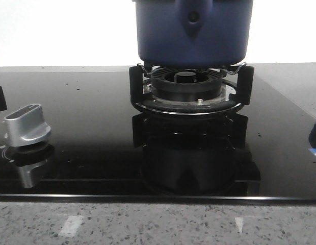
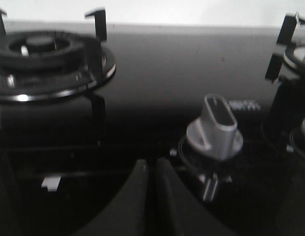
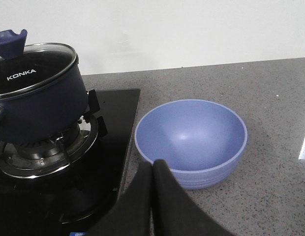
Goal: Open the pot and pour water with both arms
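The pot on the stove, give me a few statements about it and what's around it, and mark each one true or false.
1. The pot sits on a burner with its glass lid on. True.
2. The blue bowl stands on the black glass of the stove. False: it stands on the grey counter beside the stove.
3. The right pincer is shut and holds nothing. True.
4. The left pincer grips the silver knob. False: it is shut, empty, apart from the knob.
5. The bowl is full of water. False: it looks empty.
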Action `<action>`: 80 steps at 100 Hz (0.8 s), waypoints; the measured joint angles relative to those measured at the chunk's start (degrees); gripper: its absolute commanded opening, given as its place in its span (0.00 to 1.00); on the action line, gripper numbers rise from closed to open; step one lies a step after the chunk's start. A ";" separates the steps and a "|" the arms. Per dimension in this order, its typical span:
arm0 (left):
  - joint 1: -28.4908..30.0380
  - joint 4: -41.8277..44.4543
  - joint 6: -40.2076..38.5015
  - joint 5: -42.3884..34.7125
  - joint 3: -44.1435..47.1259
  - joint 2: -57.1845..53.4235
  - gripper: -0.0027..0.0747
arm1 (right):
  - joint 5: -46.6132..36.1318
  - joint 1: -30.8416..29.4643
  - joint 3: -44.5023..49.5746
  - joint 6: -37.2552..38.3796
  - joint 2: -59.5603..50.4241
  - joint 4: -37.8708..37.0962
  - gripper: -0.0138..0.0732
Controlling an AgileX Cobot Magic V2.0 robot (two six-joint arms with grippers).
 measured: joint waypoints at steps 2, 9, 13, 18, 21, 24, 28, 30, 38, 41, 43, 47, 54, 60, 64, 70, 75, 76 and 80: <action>0.00 -0.08 0.00 0.46 0.00 -0.16 0.01 | 0.00 0.00 0.00 0.00 0.00 0.00 0.08; 0.00 -0.21 -0.10 1.17 0.00 -0.16 0.01 | 0.00 0.00 0.00 0.00 0.00 0.00 0.08; 0.00 -0.21 -0.10 1.27 0.00 -0.16 0.01 | 0.00 0.00 0.00 0.00 0.00 0.00 0.08; 0.00 -0.21 -0.10 1.27 0.00 -0.16 0.01 | 0.00 0.00 0.00 0.00 -0.09 0.00 0.08; 0.00 -0.21 -0.10 1.27 -0.10 -0.16 0.01 | 0.00 0.00 0.00 0.00 -0.09 0.00 0.08; 0.00 -0.21 -0.10 1.27 -0.10 -0.16 0.01 | 0.00 0.00 0.00 0.00 -0.09 0.00 0.08; 0.00 -0.21 -0.10 1.27 -0.10 -0.16 0.01 | 0.00 0.00 0.00 0.00 -0.09 0.00 0.08; 0.00 -0.21 -0.10 1.27 -0.10 -0.16 0.01 | 0.00 0.00 0.00 0.00 -0.09 0.00 0.08; 0.00 -0.21 -0.10 1.27 -0.10 -0.16 0.01 | 0.00 0.00 0.00 0.00 -0.09 0.00 0.08; 0.00 -0.21 -0.10 1.27 -0.10 -0.16 0.01 | 0.00 0.00 0.00 0.00 -0.09 0.00 0.08; 0.00 -0.21 -0.10 1.27 -0.10 -0.16 0.01 | 0.00 0.00 0.00 0.00 -0.09 0.00 0.08; 0.00 -0.21 -0.10 1.27 -0.10 -0.16 0.01 | 0.00 0.00 0.00 0.00 -0.09 0.00 0.08; 0.00 -0.21 -0.10 1.27 -0.10 -0.16 0.01 | 0.00 0.00 0.00 0.00 -0.09 0.00 0.08; 0.00 -0.21 -0.10 1.27 -0.10 -0.16 0.01 | 0.00 0.23 0.00 0.00 -0.09 0.00 0.08; 0.00 -0.21 -0.10 1.27 -0.10 -0.16 0.01 | 0.00 1.09 0.00 0.00 -0.09 0.00 0.08; 0.00 -0.21 -0.10 1.27 -0.10 -0.16 0.01 | 0.00 3.22 0.00 0.00 -0.09 0.00 0.08; 0.00 -0.21 -0.10 1.27 -0.10 -0.16 0.01 | 0.00 4.81 0.00 0.00 -0.09 0.00 0.08; 0.00 -0.21 -0.10 1.27 -0.10 -0.16 0.01 | 0.00 5.01 0.00 0.00 -0.09 0.00 0.08; 0.00 -0.21 -0.10 1.27 -0.10 -0.16 0.01 | 0.00 6.09 0.00 0.00 -0.13 0.00 0.08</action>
